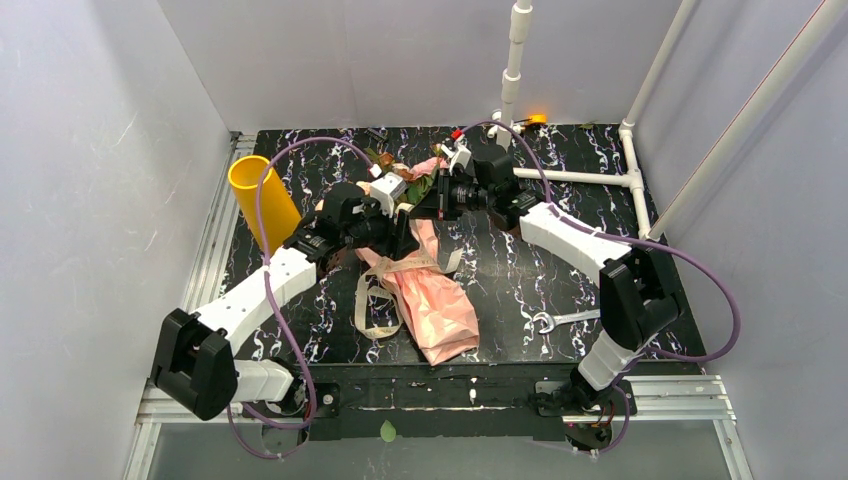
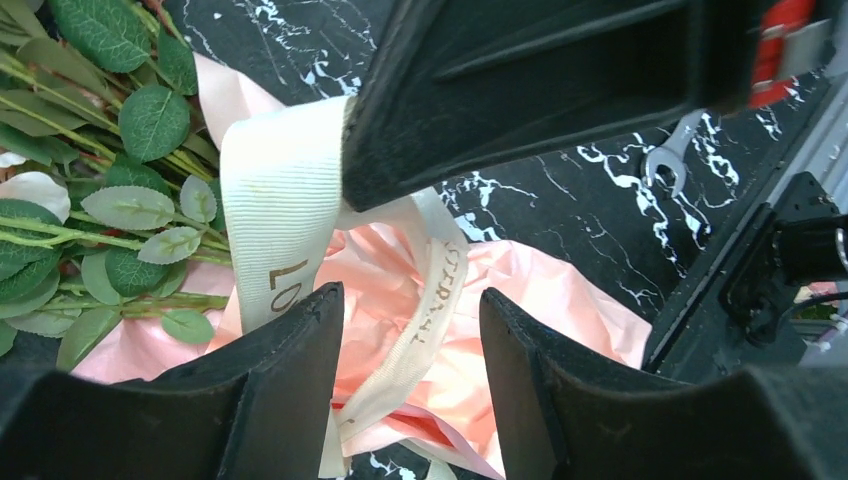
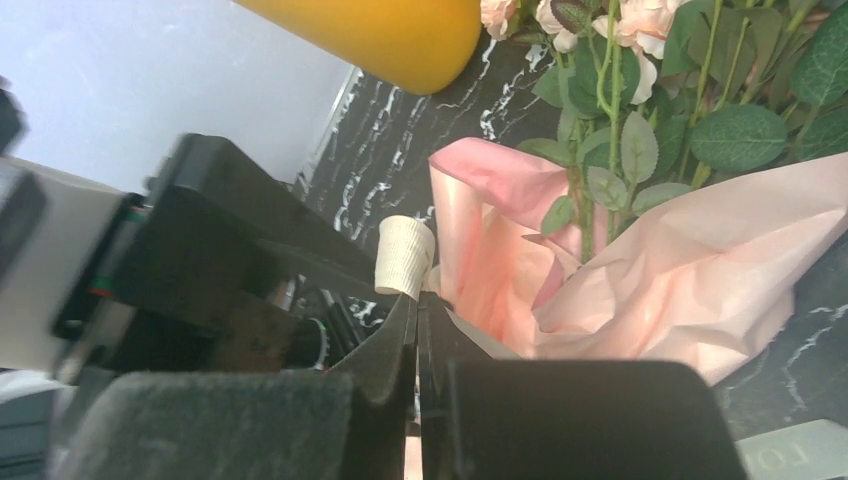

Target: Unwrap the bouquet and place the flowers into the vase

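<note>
Top external view: a tall, smooth, mustard-yellow cylindrical vase (image 1: pixel 262 195) stands upright at the left side of the black, white-veined tabletop (image 1: pixel 600 170). The bouquet (image 1: pixel 445 310), a bundle of artificial roses in crinkled pink paper, lies flat to the right of the vase and apart from it. Its wrapped stem end points toward the arm bases. Both arms meet over the bundle's upper part, on the side away from the vase.

Left wrist view: the left gripper (image 2: pixel 410 295) is released, its two black fingers standing apart. A flat beige ribbon (image 2: pixel 280 200) with printed lettering hangs down through the gap, and neither finger presses on it. Green leaves and thin stems of the flowers (image 2: pixel 120 130) lie uncovered beside it.

Right wrist view: the right gripper (image 3: pixel 415 298) is clenched, its fingers pressed together with a curl of the ribbon pinched at their tips. Pink and cream rose heads show near the vase's foot. The pink paper (image 3: pixel 700 270) is spread open around the stems.

A silver spanner (image 1: pixel 560 320) lies beyond the bouquet, far right of the vase. Loose ribbon loops rest on the vase side of the paper.
</note>
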Action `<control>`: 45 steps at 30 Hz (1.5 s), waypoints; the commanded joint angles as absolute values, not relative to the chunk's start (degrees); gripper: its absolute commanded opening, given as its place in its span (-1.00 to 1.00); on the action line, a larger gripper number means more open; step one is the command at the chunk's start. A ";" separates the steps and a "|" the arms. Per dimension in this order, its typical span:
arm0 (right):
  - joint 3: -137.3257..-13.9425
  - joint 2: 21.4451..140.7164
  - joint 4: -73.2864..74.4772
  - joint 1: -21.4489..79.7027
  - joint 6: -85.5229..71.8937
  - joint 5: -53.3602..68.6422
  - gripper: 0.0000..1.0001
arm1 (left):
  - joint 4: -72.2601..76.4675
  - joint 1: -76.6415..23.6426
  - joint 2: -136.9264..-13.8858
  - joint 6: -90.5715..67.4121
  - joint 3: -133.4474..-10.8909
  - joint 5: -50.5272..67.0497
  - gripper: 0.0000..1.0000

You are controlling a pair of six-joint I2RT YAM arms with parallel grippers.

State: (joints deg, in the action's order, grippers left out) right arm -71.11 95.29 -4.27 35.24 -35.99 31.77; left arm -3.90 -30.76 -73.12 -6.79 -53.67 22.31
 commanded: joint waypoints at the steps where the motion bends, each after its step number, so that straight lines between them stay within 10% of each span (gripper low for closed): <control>1: -69.90 95.60 -10.76 34.89 -43.59 33.44 -0.97 | -1.62 -30.67 -73.38 -8.44 -53.18 19.25 0.02; 21: -67.55 97.11 -19.24 34.89 -52.87 35.57 -0.97 | 2.57 -30.61 -78.35 -11.97 -52.99 20.20 -0.18; 29: -67.41 97.09 -18.56 34.89 -51.51 35.40 -0.97 | 2.57 -30.63 -77.96 -12.06 -52.80 20.04 -0.91; 35: -69.02 96.25 -13.09 33.54 -43.55 35.01 0.02 | 1.75 -30.46 -75.27 -11.47 -52.47 19.93 -1.00; 45: -68.49 94.98 -5.91 28.59 -32.49 40.65 0.43 | 0.62 -29.12 -71.91 -10.46 -55.33 25.55 -1.00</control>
